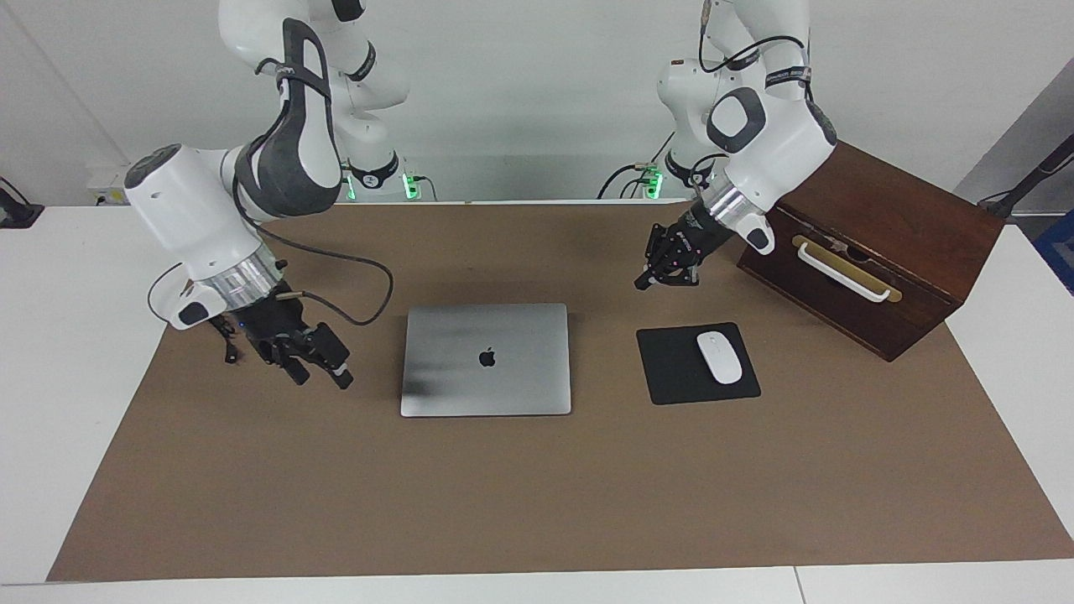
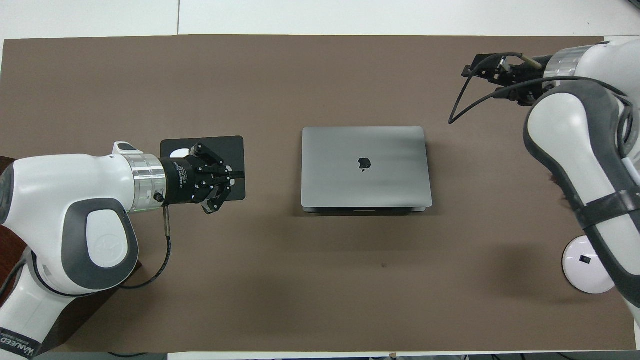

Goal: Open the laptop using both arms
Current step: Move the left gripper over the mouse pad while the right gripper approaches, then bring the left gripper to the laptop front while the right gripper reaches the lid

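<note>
Two grippers were mine. My left gripper hung right of centre in the facing view, over bare brown mat, its fingertips pinched together with nothing between them. My right gripper hovered high at centre left of that view, jaws parted and empty, just beside the laptop's edge but apart from it. At frame centre the thin silver-grey aluminium laptop lay closed and flat, dark logo up. Beside it, toward my left arm's end, a white mouse rested on a black square mouse pad, with a dark wooden box at upper right.
</note>
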